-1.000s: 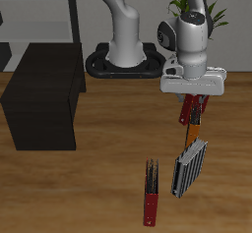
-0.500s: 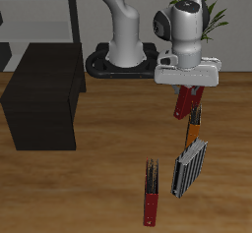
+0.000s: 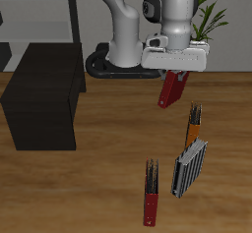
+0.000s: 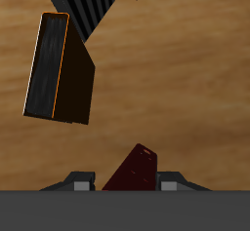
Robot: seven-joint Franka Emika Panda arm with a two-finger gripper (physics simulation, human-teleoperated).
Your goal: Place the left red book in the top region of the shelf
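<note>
Two-finger gripper (image 3: 177, 70): fingers closed on the slim bright-red rectangular book (image 3: 174, 87), which hangs tilted beneath it, clear of the wooden table (image 3: 98, 178).
Low, wide matte-black boxy shelf (image 3: 44, 94): stands on the table, well apart from the held book; its top carries nothing.
Orange book (image 3: 195, 127): upright on the table, nearer the front edge than the gripper.
Black striped book (image 3: 189, 166): just beside the orange one, upright, turned at an angle.
Darker red book (image 3: 151, 192): upright, nearest the front edge.

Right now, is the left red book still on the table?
No. In the exterior view the left red book hangs tilted from the gripper, clear of the table, apart from the orange book.
</note>
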